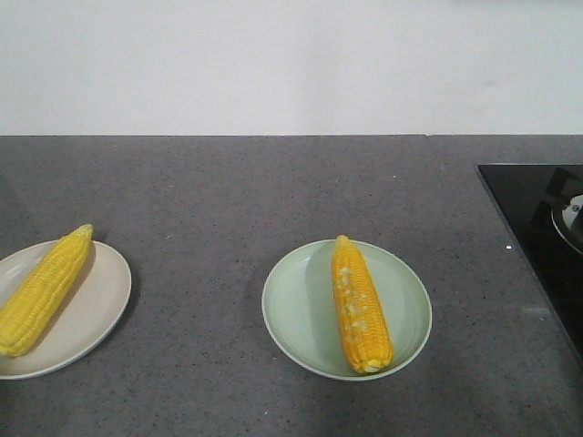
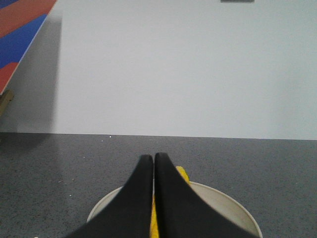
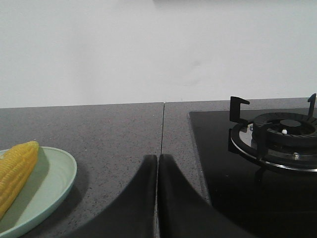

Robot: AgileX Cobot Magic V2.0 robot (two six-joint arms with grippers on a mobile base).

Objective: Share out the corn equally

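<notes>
One corn cob lay on the cream plate at lower left, another on the green plate at centre, while the left gripper and right gripper were clenched empty.

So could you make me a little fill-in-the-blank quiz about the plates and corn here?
1. Each plate holds ___ corn cob.
2. The cob with whitish kernel patches lies on the ___ plate.
3. The brighter yellow cob lies on the ___ plate.
4. Both pairs of fingers, left and right, are ___.

Missing words: one; green; beige; shut
</notes>
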